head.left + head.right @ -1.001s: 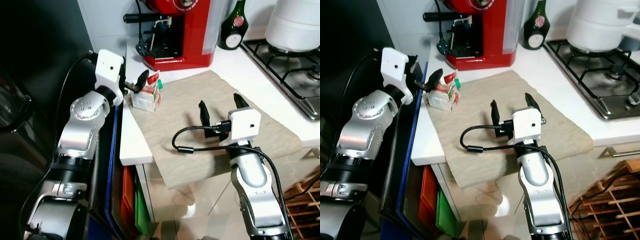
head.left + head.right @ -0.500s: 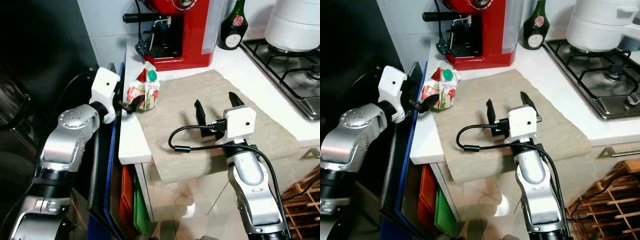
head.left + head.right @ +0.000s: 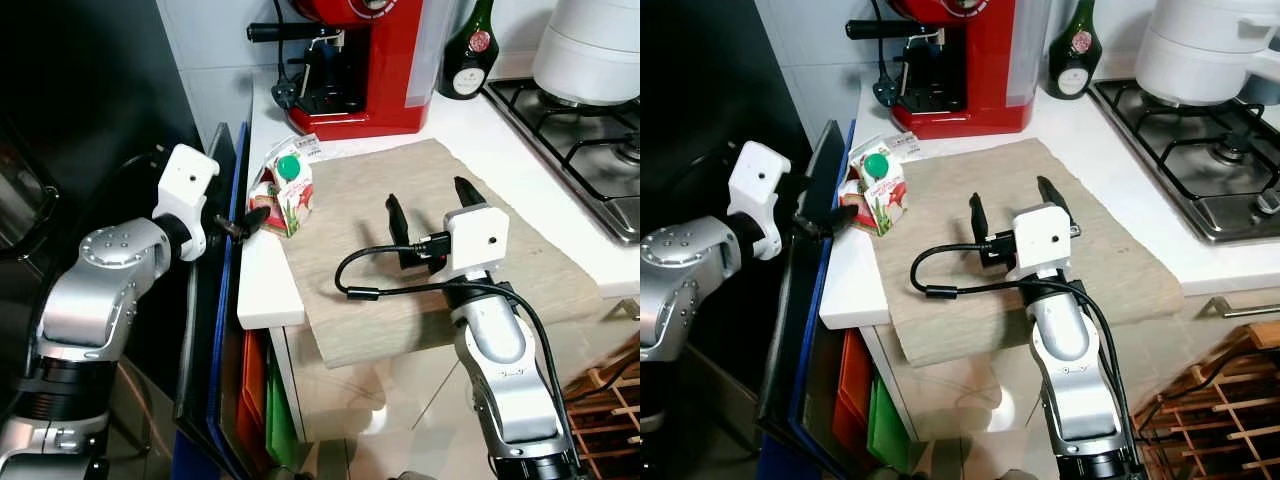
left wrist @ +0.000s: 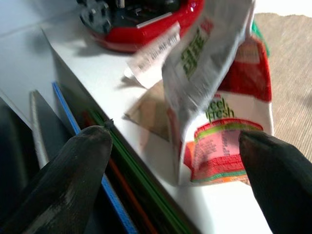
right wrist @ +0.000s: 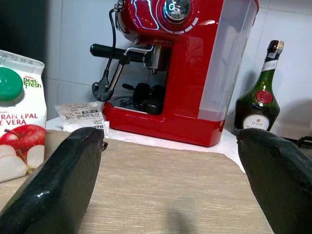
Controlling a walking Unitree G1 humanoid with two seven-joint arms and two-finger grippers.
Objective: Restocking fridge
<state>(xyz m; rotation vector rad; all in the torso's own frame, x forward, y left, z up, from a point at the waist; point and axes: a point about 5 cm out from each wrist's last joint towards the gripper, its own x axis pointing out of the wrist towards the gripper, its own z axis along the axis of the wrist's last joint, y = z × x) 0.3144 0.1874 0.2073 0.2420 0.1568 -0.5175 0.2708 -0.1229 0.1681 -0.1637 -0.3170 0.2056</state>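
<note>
Juice carton (image 3: 285, 186) upright; left end effector (image 3: 243, 223) open beside it

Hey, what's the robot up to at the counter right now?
The left gripper is at the counter's left edge with its fingers open around a juice carton that stands upright with a green cap, at the corner of a beige mat. It is not squeezing the carton. The right gripper hovers open over the middle of the mat, holding nothing. A red coffee machine stands behind.
</note>
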